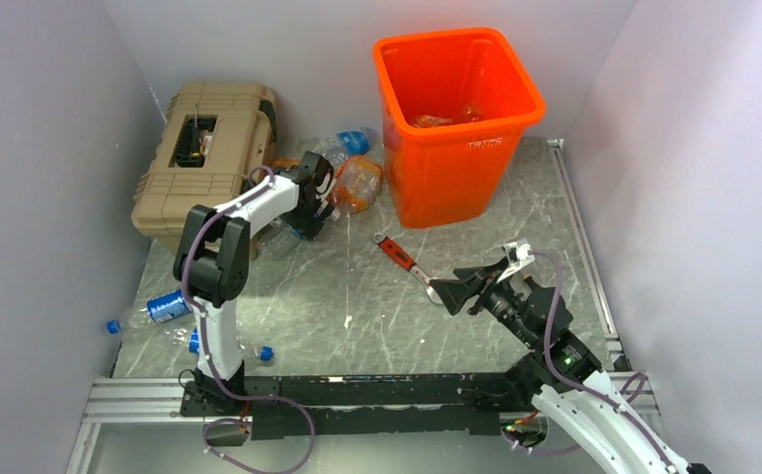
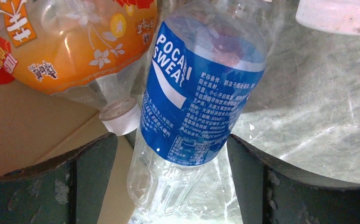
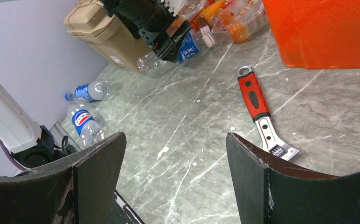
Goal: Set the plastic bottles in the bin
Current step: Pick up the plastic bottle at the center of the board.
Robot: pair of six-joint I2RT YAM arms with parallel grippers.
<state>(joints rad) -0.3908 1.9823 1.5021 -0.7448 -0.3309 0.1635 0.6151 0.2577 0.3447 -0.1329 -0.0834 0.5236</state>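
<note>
My left gripper is open at the toolbox's right end, its jaws straddling a clear bottle with a blue label. An orange-labelled bottle with a white cap lies against it. More plastic bottles lie close by: an orange one and a blue-labelled one. Two blue-labelled bottles rest near the left wall. The orange bin stands at the back, with a few bottles inside. My right gripper is open over bare tabletop, holding nothing.
A red-handled wrench lies between the bin and my right gripper. The tan toolbox sits at the back left against the wall. Walls close in on the left, back and right.
</note>
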